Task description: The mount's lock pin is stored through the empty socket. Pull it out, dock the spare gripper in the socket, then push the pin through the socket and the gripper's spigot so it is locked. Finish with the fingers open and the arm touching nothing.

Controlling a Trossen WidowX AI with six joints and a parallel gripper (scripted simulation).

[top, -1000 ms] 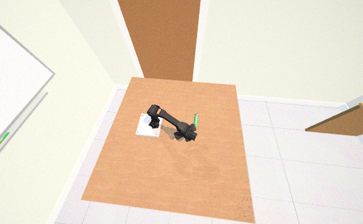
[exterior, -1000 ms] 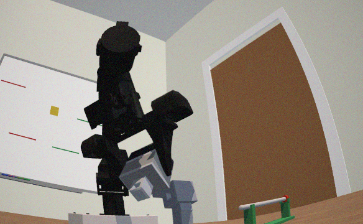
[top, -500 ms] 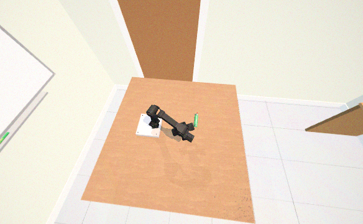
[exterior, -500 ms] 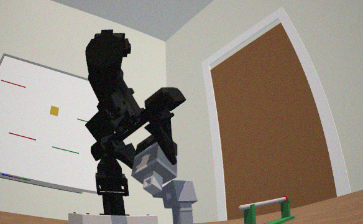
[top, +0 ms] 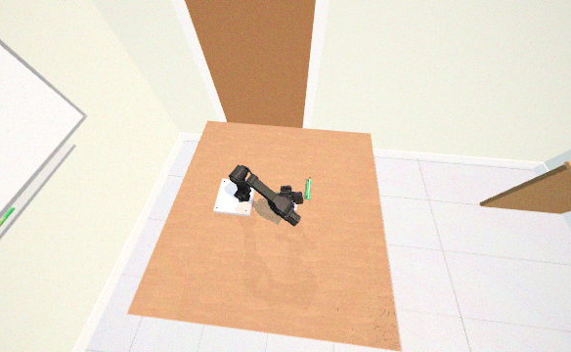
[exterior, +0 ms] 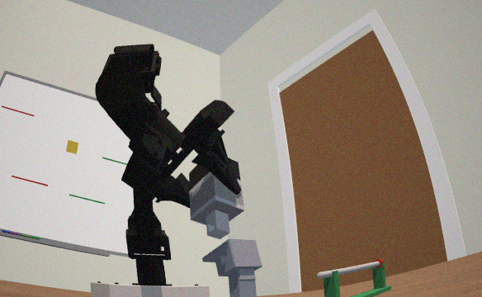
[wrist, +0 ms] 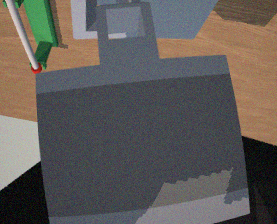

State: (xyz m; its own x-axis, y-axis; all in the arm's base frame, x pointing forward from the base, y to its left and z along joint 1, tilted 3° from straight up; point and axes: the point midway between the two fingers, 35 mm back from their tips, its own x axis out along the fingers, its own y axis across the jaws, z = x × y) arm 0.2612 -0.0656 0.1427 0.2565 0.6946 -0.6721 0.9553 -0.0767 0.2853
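Observation:
My gripper (exterior: 215,193) is shut on the spare gripper (exterior: 209,200) (wrist: 139,135), a grey block with a square spigot (exterior: 218,224) that has a window through it. In the exterior view the block is held with its spigot pointing down, slightly tilted, in the air. The grey mount (exterior: 246,253) (wrist: 189,17) stands on a post just below the spigot in the exterior view; a gap shows between them. The socket's opening is mostly hidden. The white lock pin (exterior: 348,270) (wrist: 22,36) with a red end lies across a green rack (exterior: 332,285) (wrist: 45,27), out of the socket.
The arm's white base plate (top: 232,209) (exterior: 183,290) is on the wooden table (top: 266,274). The green rack is beside the mount, toward the right in the exterior view. A whiteboard (top: 17,98) (exterior: 39,153) and a brown door (top: 256,64) (exterior: 348,165) are behind.

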